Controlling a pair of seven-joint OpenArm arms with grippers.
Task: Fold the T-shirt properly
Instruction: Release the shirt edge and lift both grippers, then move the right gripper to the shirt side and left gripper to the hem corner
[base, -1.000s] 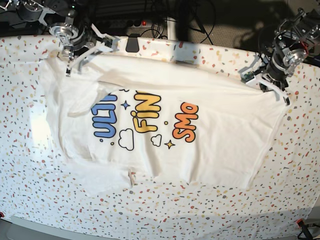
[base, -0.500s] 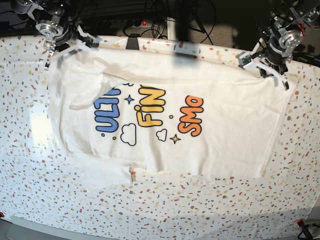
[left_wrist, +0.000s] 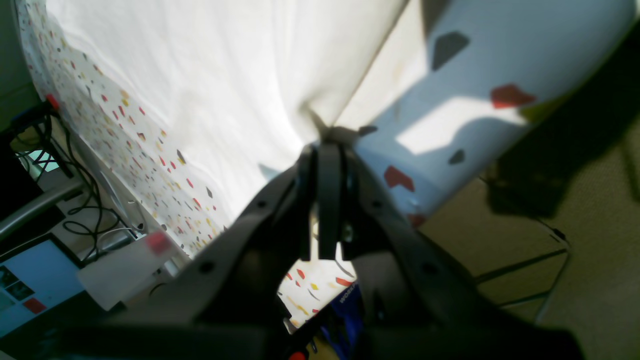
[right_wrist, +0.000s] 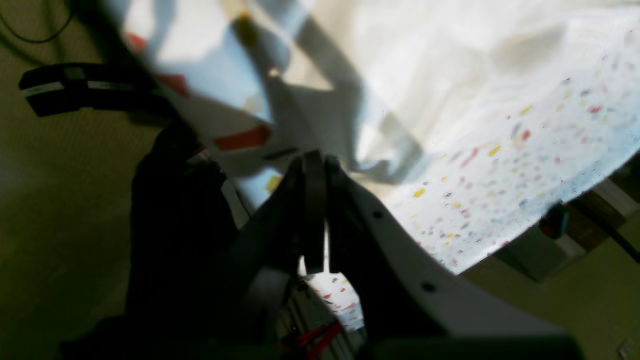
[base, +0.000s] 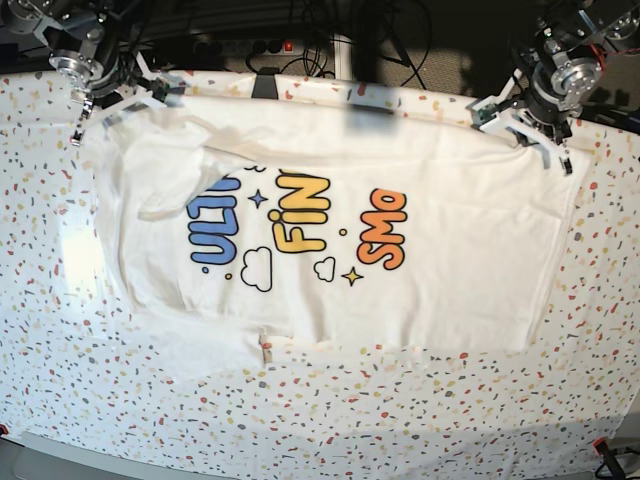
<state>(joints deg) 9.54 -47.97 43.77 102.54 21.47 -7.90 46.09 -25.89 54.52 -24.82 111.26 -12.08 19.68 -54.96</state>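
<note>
T-shirt (base: 400, 230) pinched between both tools

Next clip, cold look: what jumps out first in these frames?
A large white cotton T-shirt with blue, yellow and orange lettering lies spread across the white table cover speckled with coloured flecks, filling the table's middle. At the far corners, the left gripper on the base view's right and the right gripper on its left are each shut on the shirt's far edge. The left wrist view shows fabric bunched between closed jaws.
</note>
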